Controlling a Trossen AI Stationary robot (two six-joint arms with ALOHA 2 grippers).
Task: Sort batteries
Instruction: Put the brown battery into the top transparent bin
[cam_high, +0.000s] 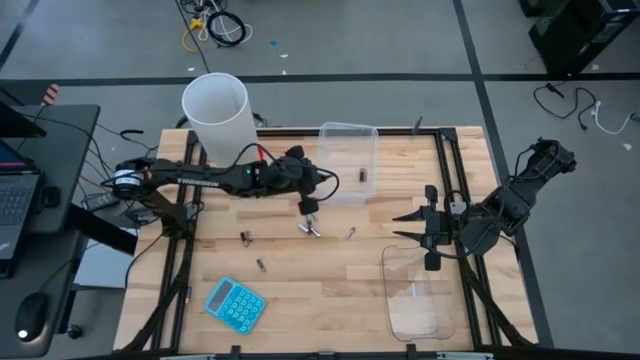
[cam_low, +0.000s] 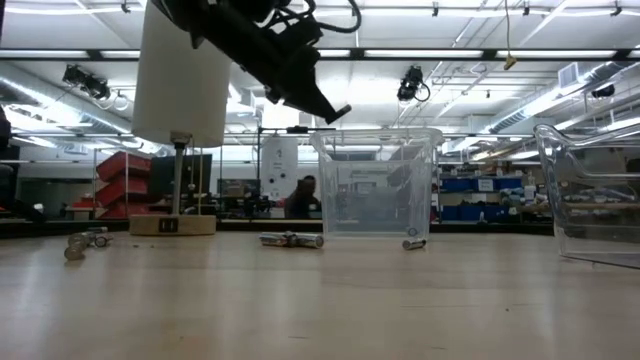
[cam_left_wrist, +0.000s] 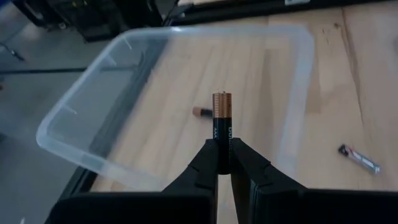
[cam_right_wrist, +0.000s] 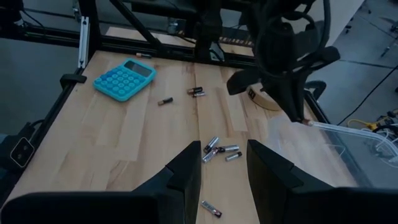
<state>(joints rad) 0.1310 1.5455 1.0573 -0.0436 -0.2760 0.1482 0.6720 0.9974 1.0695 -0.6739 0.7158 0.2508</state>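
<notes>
A: What is the left gripper (cam_left_wrist: 224, 163) doing?

B: Its fingers are pinching a dark, copper-topped battery (cam_left_wrist: 222, 124) by its lower end. The cell is standing up between the tips, in the middle of the left wrist frame, over the rim of a clear tub (cam_left_wrist: 81, 109).

A: Is anything sitting in that tub?

B: One dark battery (cam_left_wrist: 202, 112) is lying on its floor, just left of the held one in that frame. In the high view the same tub (cam_high: 349, 133) is showing at upper centre, with the left gripper (cam_high: 310, 207) at its lower left corner.

A: And the remaining batteries?

B: A small cluster (cam_high: 312, 230) is lying just below that gripper in the high view. A single cell (cam_high: 350, 234) is resting to its right, and three more (cam_high: 245, 237) are lying toward the left, above the blue calculator (cam_high: 235, 304) in the lower left.

A: The right gripper (cam_high: 424, 233)?

B: It is hanging at right of centre in the high view, fingers spread apart and holding nothing, beside a second clear tub (cam_high: 415, 292) at lower right.

A: What else is showing?

B: A white cylinder (cam_high: 217, 110) is standing at upper left in the high view.
</notes>
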